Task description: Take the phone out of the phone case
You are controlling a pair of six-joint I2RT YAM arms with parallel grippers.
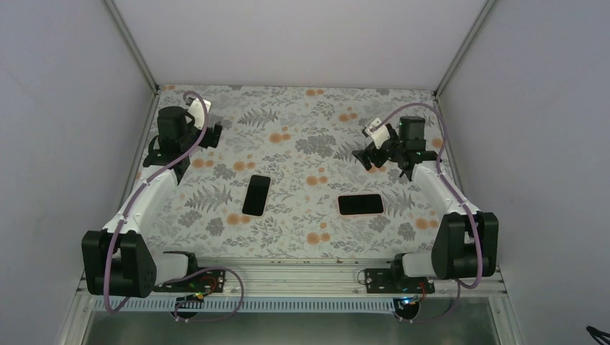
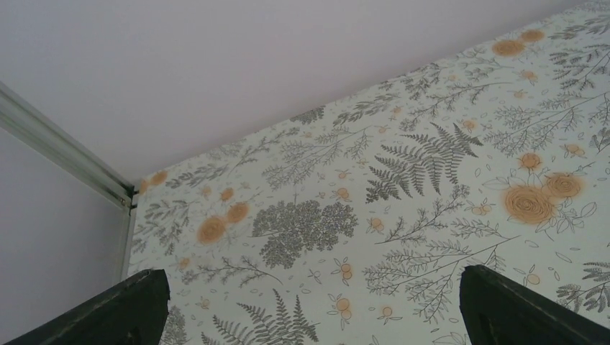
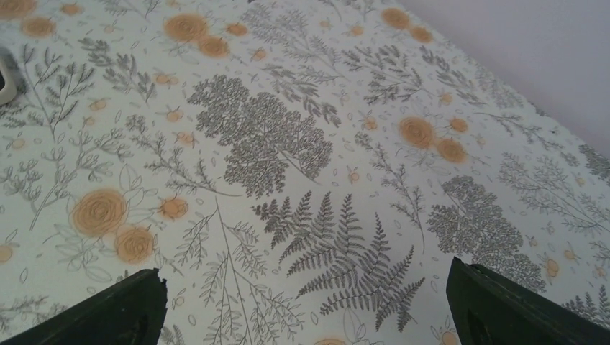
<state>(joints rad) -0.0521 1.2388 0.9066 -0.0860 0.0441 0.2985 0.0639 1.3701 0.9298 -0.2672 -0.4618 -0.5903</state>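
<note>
The left gripper (image 1: pixel 213 136) and right gripper (image 1: pixel 365 159) hung wide open and empty over the far table (image 1: pixel 302 108). A one-sided pinch could well have skidded the flat, pink-rimmed phone case (image 1: pixel 360 205) rather than lifting it. It lay well apart from the right gripper, toward the near edge. A black phone (image 1: pixel 256 195) lay separately, centre-left, far from both.

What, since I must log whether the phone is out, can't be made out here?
Top view: pink-rimmed slab, too small to tell whether a phone sits in it.
Top view: black slab, too small to tell phone from case.
Left wrist view: neither slab is in frame; the left hand has its fingers cut by the bottom edge.
Right wrist view: likewise the right hand; a pale object is cut by the left edge.
</note>
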